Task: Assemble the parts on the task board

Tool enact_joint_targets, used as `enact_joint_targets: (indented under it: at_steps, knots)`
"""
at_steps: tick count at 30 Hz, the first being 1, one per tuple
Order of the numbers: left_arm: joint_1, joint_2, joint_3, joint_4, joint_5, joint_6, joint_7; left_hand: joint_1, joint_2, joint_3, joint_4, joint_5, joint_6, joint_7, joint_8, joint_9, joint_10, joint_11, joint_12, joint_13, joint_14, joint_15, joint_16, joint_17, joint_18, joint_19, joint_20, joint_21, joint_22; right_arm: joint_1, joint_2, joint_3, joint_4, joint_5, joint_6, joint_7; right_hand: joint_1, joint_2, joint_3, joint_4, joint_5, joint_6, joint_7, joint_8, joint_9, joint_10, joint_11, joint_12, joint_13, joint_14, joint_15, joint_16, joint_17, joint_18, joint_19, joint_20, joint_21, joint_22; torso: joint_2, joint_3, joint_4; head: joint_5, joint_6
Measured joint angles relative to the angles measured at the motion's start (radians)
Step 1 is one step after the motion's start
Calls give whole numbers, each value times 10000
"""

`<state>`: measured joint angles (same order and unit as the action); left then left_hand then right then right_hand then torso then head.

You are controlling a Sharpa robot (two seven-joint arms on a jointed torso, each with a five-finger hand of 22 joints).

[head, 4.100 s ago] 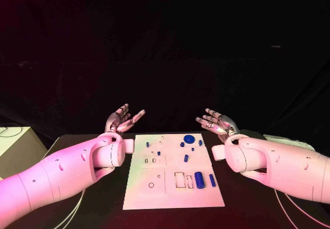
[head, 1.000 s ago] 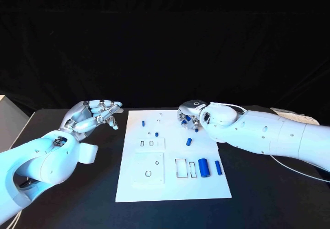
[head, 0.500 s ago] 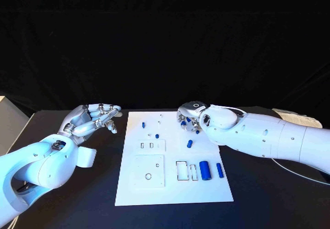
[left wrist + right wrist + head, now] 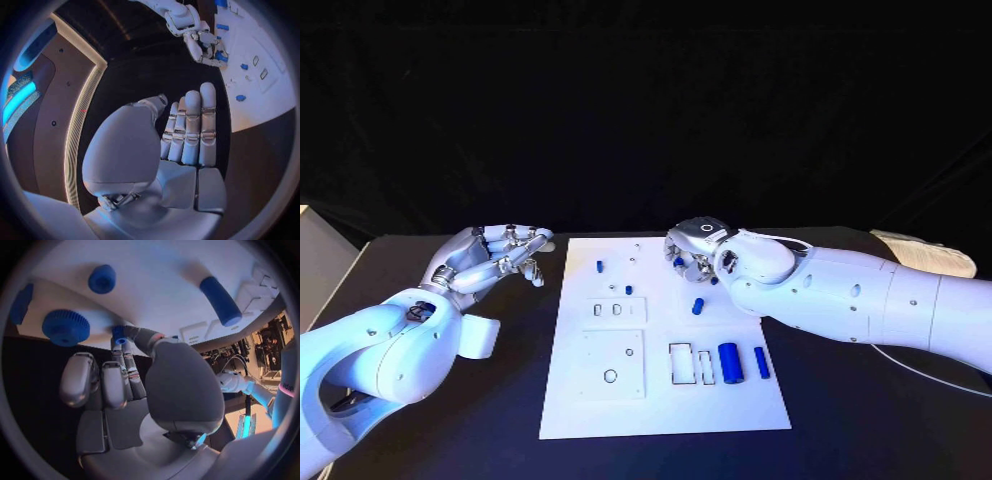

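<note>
The right robot hand (image 4: 692, 250) is at the far edge of the task board (image 4: 661, 400), pinching a small blue peg (image 4: 118, 333) beside the blue gear (image 4: 65, 327). It should lift straight up, keeping the pinch firm. The left robot hand (image 4: 495, 256) hangs curled, holding nothing, over the desk (image 4: 877, 420) left of the board.

The task board (image 4: 661, 400) is laid mid-table (image 4: 877, 420); parts (image 4: 728, 357) are set along its right edge, with the right hand (image 4: 692, 250) over its far right corner.

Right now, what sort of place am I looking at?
Probably a robot demo or test stand: a black table against dark drapes, a white task board with small blue parts, no household clutter.
</note>
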<state>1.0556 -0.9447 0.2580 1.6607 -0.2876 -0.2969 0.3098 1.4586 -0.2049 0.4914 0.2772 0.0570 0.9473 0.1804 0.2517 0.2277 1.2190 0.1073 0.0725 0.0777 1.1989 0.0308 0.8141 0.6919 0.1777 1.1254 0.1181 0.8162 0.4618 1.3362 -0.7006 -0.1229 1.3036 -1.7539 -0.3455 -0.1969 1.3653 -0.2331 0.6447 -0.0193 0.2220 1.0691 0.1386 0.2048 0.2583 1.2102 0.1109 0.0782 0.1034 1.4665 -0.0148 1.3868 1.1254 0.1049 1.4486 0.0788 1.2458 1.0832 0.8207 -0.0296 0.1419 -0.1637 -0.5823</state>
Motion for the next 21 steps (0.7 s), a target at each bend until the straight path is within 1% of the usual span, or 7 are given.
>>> enact_joint_targets:
  at_steps: [4,10,18,21]
  knots:
    - [0,-7,0,0,-2,3,-6,0,0,0,0,0,0,0,0,9,0,0,0,0,0,0,0,-1,0,0,0,0,-1,40,41,40,123,-88,-144,-90,14,14,0,0,-1,0,0,0,0,3,3,0,0,0,0,0,18,1,0,0,0,23,19,-2,6,-16,43]
    - [-1,-12,0,10,-5,7,-15,0,0,0,0,0,0,0,0,8,0,0,0,-1,0,0,-1,8,0,0,0,0,-1,88,272,69,118,-211,-353,-254,26,26,0,0,-39,0,0,0,0,3,3,-2,0,0,0,0,30,9,35,-35,-1,47,39,-18,43,-33,99]
    - [-2,-15,0,28,-11,13,-24,0,0,28,-28,0,0,0,0,19,0,0,0,9,1,1,-2,17,0,1,0,69,38,123,595,78,-43,-392,-591,-438,26,26,0,0,-40,-1,0,0,11,3,3,-21,0,0,0,-1,51,13,35,-35,33,59,65,-21,76,8,112]
    - [-2,-15,0,36,-16,16,-26,0,0,27,-28,0,0,0,0,19,0,0,0,9,1,1,-2,17,0,0,0,69,38,152,712,91,-103,-487,-697,-502,27,26,-1,0,-55,-1,1,0,11,3,3,-25,0,0,1,24,67,15,35,-35,32,73,70,-28,84,31,112]
